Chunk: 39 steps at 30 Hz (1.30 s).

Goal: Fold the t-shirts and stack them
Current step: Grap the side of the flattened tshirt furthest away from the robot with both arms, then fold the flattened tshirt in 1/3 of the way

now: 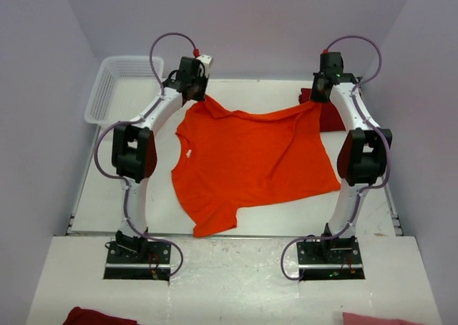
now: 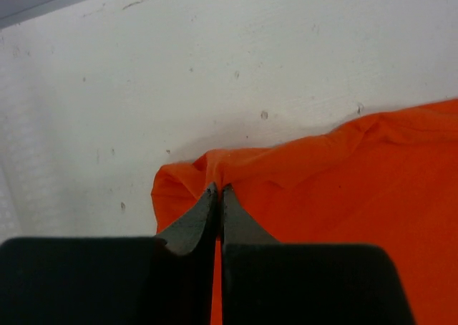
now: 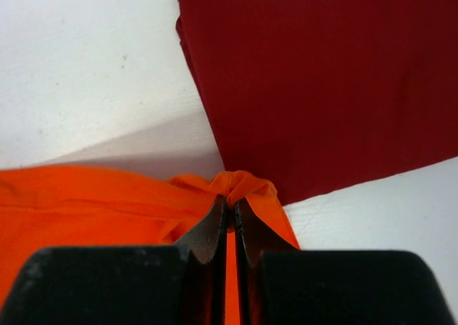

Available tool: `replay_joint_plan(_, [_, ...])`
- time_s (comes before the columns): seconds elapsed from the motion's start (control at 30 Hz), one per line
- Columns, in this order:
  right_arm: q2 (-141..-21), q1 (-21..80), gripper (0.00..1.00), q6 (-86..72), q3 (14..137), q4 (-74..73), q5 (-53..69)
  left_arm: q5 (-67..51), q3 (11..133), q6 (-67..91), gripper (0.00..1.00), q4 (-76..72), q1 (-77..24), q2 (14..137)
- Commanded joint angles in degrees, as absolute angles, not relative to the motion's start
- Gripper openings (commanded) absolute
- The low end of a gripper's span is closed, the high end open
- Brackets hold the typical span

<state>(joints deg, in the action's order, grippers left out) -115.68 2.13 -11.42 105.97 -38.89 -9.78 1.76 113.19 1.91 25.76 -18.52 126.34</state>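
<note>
Orange shirt [image 1: 250, 164] lies spread on the table [image 1: 164, 221]; our left gripper [image 2: 219, 190] and right gripper [image 3: 230, 200] clamp its corners near the far edge

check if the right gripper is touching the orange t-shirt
Touching. The right wrist view shows the right gripper shut on a bunched fold of the orange t-shirt.

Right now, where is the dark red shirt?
In the top view, the dark red shirt lies at the far right, beside the right gripper pinching the orange shirt.

Robotics lab cell: plain white walls [image 1: 243, 24], robot arms [image 1: 136, 153] bolted to table [image 1: 100, 196].
</note>
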Motion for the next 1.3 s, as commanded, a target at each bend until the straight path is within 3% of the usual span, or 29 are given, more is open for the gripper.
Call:
replay_joint_plan(0.0, [-117.33, 0.62, 0.0, -10.55, 111.17, -39.11, -12.04, 2.63, 107.86, 2.46, 0.0, 21.88, -19.07, 116.29])
replay_joint_plan(0.27, [-123.31, 0.26, 0.0, -10.55, 120.67, -43.85, -13.45, 4.04, 96.24, 5.89, 0.0, 18.99, -20.3, 106.44])
replay_joint_plan(0.7, [-126.38, 0.26, 0.0, -11.68, 123.92, -47.37, -15.2, 12.39, 84.49, 11.15, 0.0, 20.83, -30.93, 97.92])
replay_joint_plan(1.27, [-123.22, 0.26, 0.0, -14.68, 117.16, -47.63, -16.7, 19.52, 65.32, 21.79, 0.0, 20.57, -31.82, 79.72])
